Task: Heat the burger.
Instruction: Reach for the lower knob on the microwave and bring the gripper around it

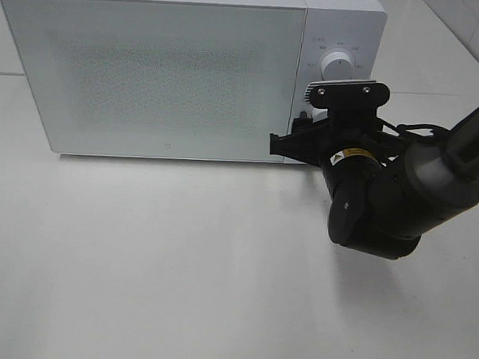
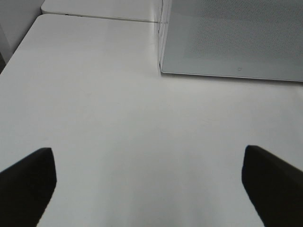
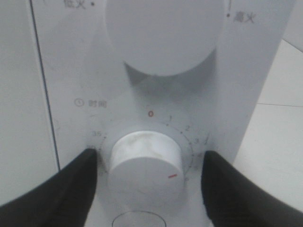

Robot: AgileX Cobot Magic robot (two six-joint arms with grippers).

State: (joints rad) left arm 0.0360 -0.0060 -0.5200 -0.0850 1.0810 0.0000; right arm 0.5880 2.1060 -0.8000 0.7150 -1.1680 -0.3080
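Note:
The burger is out of view; the white microwave [image 1: 149, 68] stands at the back of the table with its door shut. My right gripper [image 1: 295, 138] reaches to the control panel on the microwave's right side. In the right wrist view, the right gripper [image 3: 149, 163] is open, its two black fingers [image 3: 71, 184] straddling the lower round timer knob [image 3: 146, 158] with a small gap on each side. The knob's red mark points right, slightly up. My left gripper [image 2: 149, 189] hangs open over bare table, holding nothing, and does not show in the exterior view.
A larger upper knob [image 1: 338, 63] sits above the timer knob on the panel. The left wrist view shows the microwave's front left corner [image 2: 163, 56] and the white table [image 2: 94, 118] in front of it. The table's seam runs behind the microwave.

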